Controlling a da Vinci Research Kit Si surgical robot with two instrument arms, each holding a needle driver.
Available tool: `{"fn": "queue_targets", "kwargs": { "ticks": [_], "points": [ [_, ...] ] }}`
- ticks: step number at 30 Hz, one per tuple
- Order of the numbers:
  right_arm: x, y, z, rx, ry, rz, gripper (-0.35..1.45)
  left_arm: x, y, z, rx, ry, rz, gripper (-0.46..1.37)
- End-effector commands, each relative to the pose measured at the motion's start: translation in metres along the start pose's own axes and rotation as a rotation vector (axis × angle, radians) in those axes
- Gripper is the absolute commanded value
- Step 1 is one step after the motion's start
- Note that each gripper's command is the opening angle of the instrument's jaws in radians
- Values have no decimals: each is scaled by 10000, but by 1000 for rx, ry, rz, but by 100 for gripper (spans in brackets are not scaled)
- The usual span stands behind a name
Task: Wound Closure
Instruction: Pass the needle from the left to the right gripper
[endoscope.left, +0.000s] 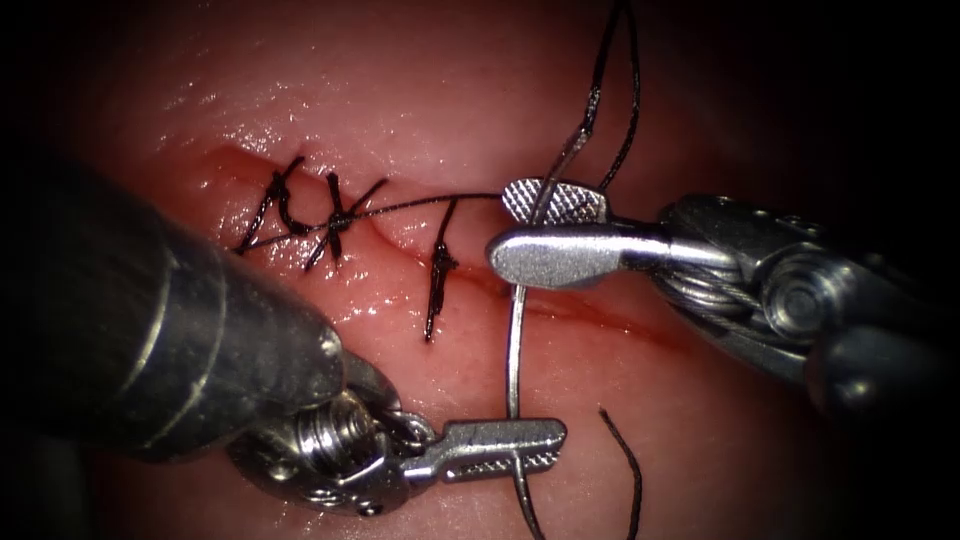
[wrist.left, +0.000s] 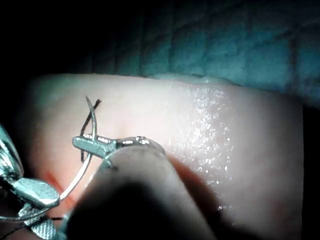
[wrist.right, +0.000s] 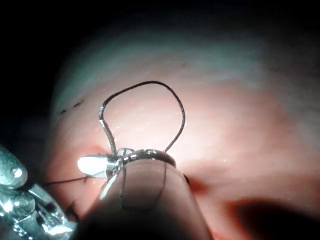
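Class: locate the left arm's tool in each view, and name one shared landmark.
Endoscope view: left tool enters from the left, shut on the needle near one end; the needle's other end shows above the right tool.
Left wrist view: left tool grips the needle over the tissue.
Right wrist view: left tool sits beside the right tool.
Landmark: the right tool's open jaws, empty, thread draped over one.

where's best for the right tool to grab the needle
Probably the bare mid-curve of the needle, coming from the right, across it. The left tool is shut on its lower part, and that stretch lies exposed, facing the right tool.
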Motion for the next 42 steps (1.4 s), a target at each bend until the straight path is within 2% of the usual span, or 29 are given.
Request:
{"fn": "queue_targets", "kwargs": {
  "ticks": [1, 10, 14, 16, 18, 19, 20, 21, 22, 28, 34, 35, 36, 37, 39, 42],
  "points": [
    [-1, 0, 1, 5, -1, -1, 107, -1, -1, -1, -9, -3, 0, -35],
    [-4, 2, 2, 8, -3, -5, 86, 3, -2, 0, -8, -13, -1, -35],
    [-4, 2, 3, 7, -2, -5, 82, 5, -2, 0, -8, -14, -2, -35],
    [-4, 2, 4, 6, -2, -5, 70, 6, -2, 1, -8, -14, -2, -35],
    [-4, 3, 4, 8, -3, -5, 51, 6, -2, 1, -8, -14, -2, -35],
    [-3, 3, 3, 4, 0, -5, 31, 6, -2, 0, -8, -14, -2, -35],
    [-3, 4, 2, -3, 10, -5, -2, 6, -2, 0, -8, -14, -2, -35],
    [-2, 5, 2, -14, 16, -5, -24, 6, -2, 0, -8, -14, -2, -35],
    [0, 6, 1, -24, 24, -5, -35, 6, -2, 0, -8, -14, -2, -35],
    [7, 13, -6, -48, 27, -3, -35, 7, -2, 0, -8, -14, -2, -35],
    [13, 9, -7, -71, 30, 4, -35, 7, -2, 1, -10, -20, -8, -35],
    [14, 9, -7, -73, 32, 5, -35, 7, -2, 1, -6, -26, -25, -10],
    [15, 9, -7, -76, 34, -1, -35, 7, -3, 2, 1, -35, -43, 33],
    [17, 9, -7, -80, 36, -11, -35, 6, -3, 2, 8, -43, -55, 65],
    [18, 10, -8, -84, 38, -28, -35, 6, -3, 2, 21, -45, -73, 81],
    [20, 12, -9, -91, 41, -58, -35, 5, -3, 2, 42, -43, -85, 93]
  ]
}}
